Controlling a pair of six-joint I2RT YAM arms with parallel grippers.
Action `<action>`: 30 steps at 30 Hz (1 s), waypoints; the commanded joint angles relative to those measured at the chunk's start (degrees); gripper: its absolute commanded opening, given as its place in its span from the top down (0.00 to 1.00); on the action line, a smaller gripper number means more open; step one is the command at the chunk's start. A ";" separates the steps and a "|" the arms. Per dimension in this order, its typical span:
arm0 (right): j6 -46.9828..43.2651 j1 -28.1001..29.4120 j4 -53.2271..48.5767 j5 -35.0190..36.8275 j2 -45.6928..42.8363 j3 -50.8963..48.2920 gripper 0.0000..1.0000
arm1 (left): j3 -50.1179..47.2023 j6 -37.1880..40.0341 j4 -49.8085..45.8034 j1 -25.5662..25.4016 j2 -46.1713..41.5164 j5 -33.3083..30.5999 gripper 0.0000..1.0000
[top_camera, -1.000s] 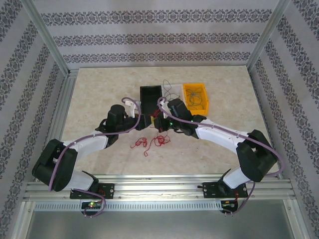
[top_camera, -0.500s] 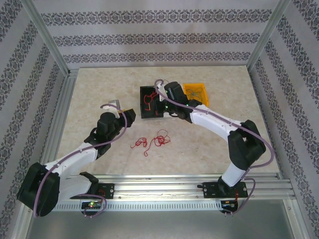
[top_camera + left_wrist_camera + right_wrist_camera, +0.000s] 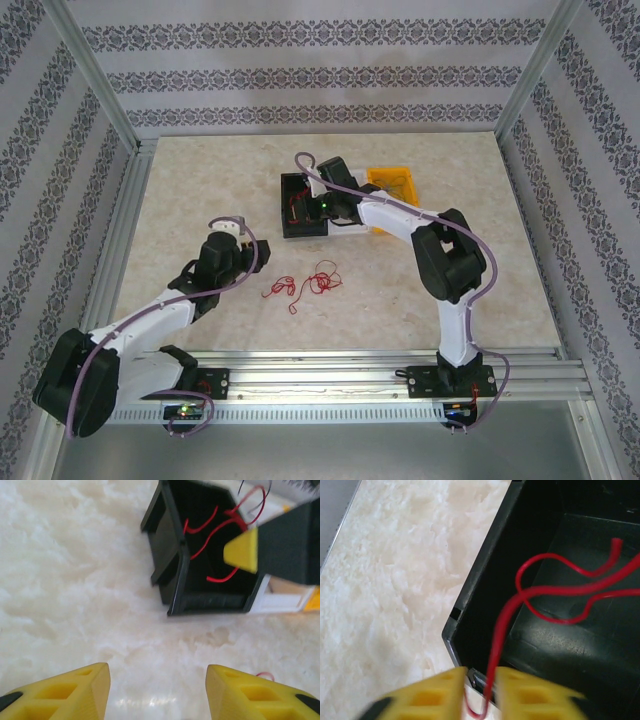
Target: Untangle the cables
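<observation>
**A:** Where do we stand with the cables?

**B:** Our right gripper is almost closed, and one thin red cable strand hangs loose in the narrow slit between its yellow fingers. Most of the strand curls inside the black rectangular plastic bin. Its near end runs up over the bin's corner to the fingers and loops just below them.

**A:** And the other arm?

**B:** Our left gripper hangs over the beige marbled tabletop with its jaws wide apart and nothing between them. It faces the bin from a short way off. The remaining curly red cables lie on the table in front of us as two small tangles just beside each other, well apart from both grippers.

**A:** What could go wrong from here?

**B:** We think the release is the weak point. The loose end crosses the rim, so as we open here, the springy strand may drape over the wall or flick back out onto the table. It could also cling to a pad and come up when we lift away. Our fingers sit right at the bin's corner, so a sideways move could shove or tip the bin.

**A:** And the rest?

**B:** The tangles are close together. A careless pinch may take both and leave them knotted.
</observation>
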 commanded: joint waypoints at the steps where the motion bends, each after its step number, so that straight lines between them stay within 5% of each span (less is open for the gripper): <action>1: 0.10 -0.24 -0.30 1.26 -1.48 1.55 0.54 | -0.52 1.83 -4.55 -1.04 0.76 1.18 0.46; 7: 1.18 -0.57 2.17 6.98 -9.36 -3.62 0.41 | 0.22 2.67 -6.26 -2.62 2.69 1.30 0.44; 18: 2.85 -0.56 3.49 14.86 -23.65 -17.10 0.42 | 3.38 4.69 -8.25 -6.36 10.60 9.89 0.43; 30: 6.02 -0.65 4.55 18.33 -28.09 -25.54 0.43 | 7.63 5.48 -12.97 -6.72 19.63 14.16 0.49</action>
